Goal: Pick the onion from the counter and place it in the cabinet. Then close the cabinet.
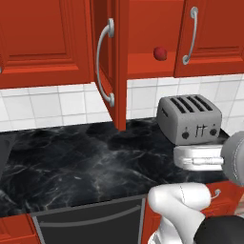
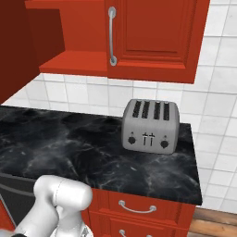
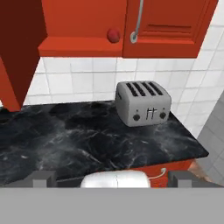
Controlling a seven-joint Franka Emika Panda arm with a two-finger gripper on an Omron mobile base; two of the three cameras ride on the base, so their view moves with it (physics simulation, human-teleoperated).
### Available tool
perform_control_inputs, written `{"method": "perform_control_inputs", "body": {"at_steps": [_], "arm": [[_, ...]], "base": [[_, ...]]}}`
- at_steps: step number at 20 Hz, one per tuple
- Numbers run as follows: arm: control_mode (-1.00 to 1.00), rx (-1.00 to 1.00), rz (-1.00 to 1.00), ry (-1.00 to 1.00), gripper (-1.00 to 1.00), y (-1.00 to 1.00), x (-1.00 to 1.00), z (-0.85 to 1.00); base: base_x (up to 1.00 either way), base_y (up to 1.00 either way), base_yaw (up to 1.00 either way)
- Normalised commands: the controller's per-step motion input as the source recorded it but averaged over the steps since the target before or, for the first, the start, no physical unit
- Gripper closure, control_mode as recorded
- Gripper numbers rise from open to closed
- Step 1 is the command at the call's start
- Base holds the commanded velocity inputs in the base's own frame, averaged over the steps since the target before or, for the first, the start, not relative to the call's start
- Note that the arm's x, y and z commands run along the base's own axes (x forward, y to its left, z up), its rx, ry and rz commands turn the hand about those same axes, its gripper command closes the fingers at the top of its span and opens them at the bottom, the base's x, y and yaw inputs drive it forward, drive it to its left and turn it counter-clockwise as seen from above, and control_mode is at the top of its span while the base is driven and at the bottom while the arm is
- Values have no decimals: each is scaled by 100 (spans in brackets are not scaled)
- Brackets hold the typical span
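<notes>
One onion [image 1: 160, 53], one toaster [image 1: 189, 119], two cabinet doors [image 1: 106, 57]

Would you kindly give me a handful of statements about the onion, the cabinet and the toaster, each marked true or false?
1. The onion sits on the cabinet shelf. True.
2. The cabinet's left door is shut. False: it stands open, swung outward.
3. The toaster stands on the counter. True.
4. The toaster has two slots. False: it has four.
5. The right door is closed. True.
6. The pincer grips the onion. False: it is open and empty, far from the shelf.
</notes>
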Motion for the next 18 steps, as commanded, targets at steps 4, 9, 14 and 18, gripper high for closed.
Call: {"method": "perform_control_inputs", "body": {"at_steps": [4, 9, 14, 18], "arm": [[-100, -20, 8, -26, -100, 53, 1, 0], [-100, -21, 2, -29, -100, 41, 33, 0], [-100, -19, 0, -18, -100, 27, 61, 0], [-100, -19, 0, -18, -100, 23, 67, 0]], "base": [[0, 0, 0], [0, 0, 0], [0, 0, 0], [0, 0, 0]]}}
